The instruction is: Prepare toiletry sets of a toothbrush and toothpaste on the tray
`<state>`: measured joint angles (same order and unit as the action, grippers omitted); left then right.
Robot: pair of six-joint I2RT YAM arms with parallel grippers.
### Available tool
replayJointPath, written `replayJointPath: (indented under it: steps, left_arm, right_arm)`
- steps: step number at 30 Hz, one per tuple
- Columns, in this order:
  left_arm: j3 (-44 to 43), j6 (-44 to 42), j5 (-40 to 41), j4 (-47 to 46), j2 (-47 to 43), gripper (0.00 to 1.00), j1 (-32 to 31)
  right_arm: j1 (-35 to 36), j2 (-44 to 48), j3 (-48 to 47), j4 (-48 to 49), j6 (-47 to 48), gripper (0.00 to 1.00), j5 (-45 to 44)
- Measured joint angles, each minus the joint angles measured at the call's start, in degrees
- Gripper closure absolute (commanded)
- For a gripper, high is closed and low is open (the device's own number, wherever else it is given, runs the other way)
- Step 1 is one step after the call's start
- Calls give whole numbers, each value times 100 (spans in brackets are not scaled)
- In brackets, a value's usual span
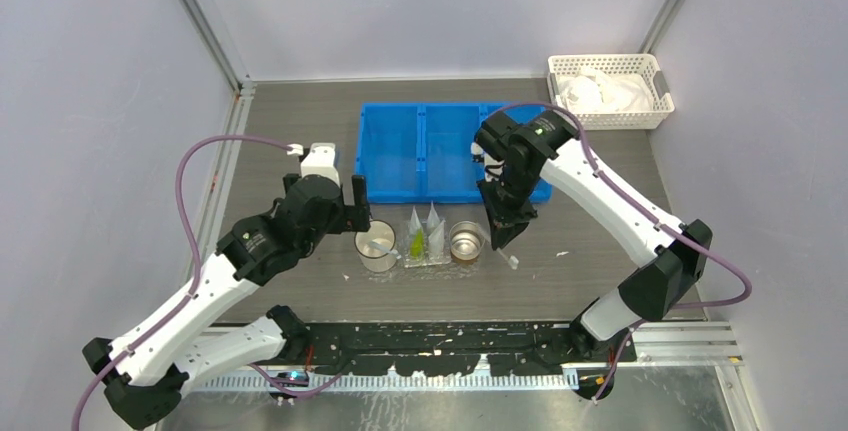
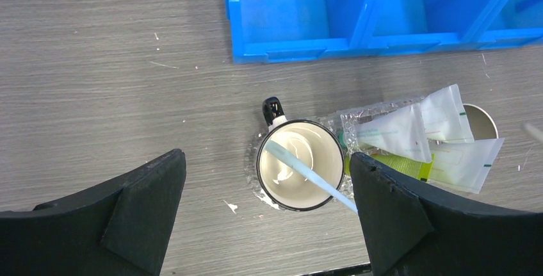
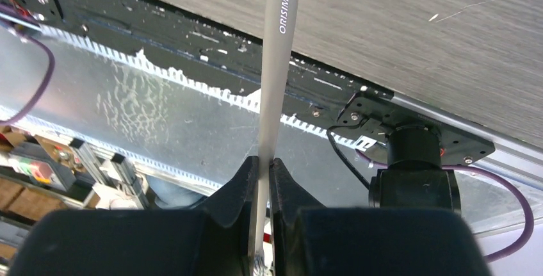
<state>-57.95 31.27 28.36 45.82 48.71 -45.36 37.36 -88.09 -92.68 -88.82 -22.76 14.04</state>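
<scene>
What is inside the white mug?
A pale blue stick, likely a toothbrush, leaning out over the mug rim. The rest looks bare white; the stick covers a strip of the bottom.

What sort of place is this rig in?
Looks like a robot test cell, probably in a lab. It has plain grey panel walls on aluminium posts. The left arm and right arm are bolted to a rail, with staged props like the blue bin.
</scene>
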Motion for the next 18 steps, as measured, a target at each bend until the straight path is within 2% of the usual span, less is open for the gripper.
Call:
replayJointPath:
  steps: [10,18]
  left_arm:
    - [63,2,-11,-7,-87,0,0]
    - [138,2,-11,-15,-111,0,0]
  right_arm:
    - [369,-114,216,63,-116,87,232]
    - [374,-535,892,686,-133,87,452]
